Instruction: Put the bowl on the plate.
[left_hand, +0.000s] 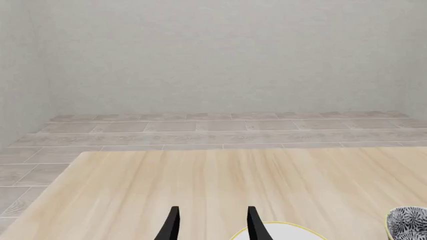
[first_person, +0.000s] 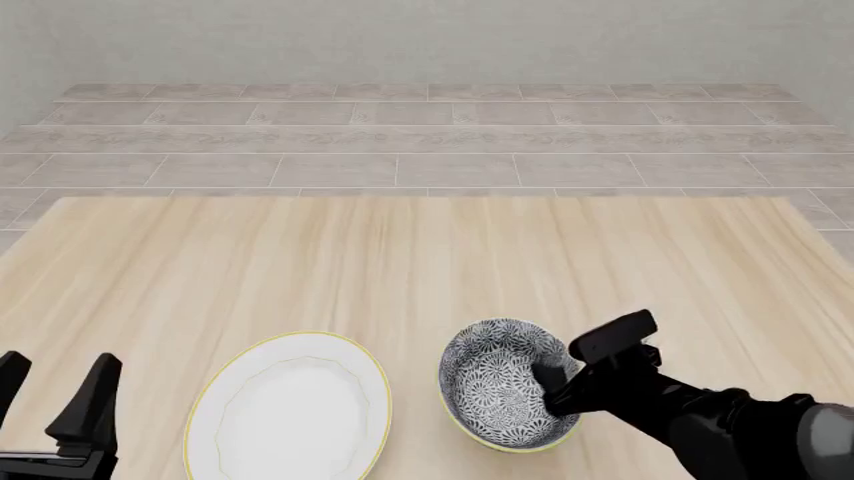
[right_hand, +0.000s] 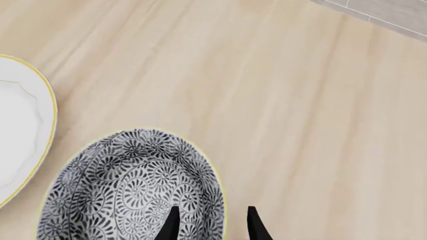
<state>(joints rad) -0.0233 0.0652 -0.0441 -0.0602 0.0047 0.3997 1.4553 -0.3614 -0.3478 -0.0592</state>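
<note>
Bowl (first_person: 505, 396) rim seemingly between right gripper (right_hand: 212, 225) fingers

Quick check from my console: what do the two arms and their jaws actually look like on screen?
Both are plain black with no visible markings or cables. The right gripper sits on a blocky black wrist and a dark grey rounded arm segment. The left gripper ends in thin, flat, tapered jaws.

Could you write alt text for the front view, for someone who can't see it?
The right gripper straddles the right rim of a patterned bowl, one finger inside. A white plate lies just left of it on the wooden table, and the open left gripper waits at the near-left edge.
</note>
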